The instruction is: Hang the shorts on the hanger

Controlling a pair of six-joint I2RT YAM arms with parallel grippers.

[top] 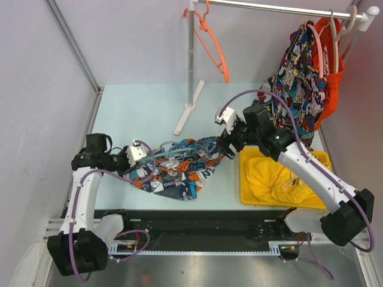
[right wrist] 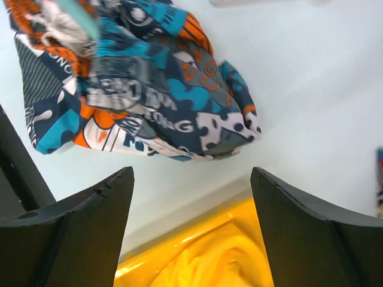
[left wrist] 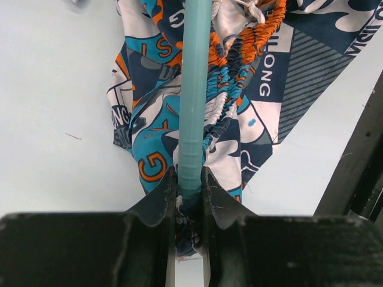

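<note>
The shorts (top: 179, 167), navy, teal, orange and white print, lie bunched on the table between the arms. The teal hanger (top: 173, 150) runs through their gathered waistband; in the left wrist view its bar (left wrist: 194, 89) passes over the fabric (left wrist: 239, 107). My left gripper (top: 139, 156) is shut on the hanger's end together with a fold of the shorts (left wrist: 189, 191). My right gripper (top: 226, 148) is open and empty, just right of the shorts (right wrist: 161, 107), just left of the tray's back left corner.
A yellow tray (top: 248, 191) with a plain yellow garment (top: 275, 179) sits at the right. A white rack stand (top: 190, 84) stands behind, with an orange hanger (top: 214, 45) and comic-print shorts (top: 302, 78) hanging from its rail.
</note>
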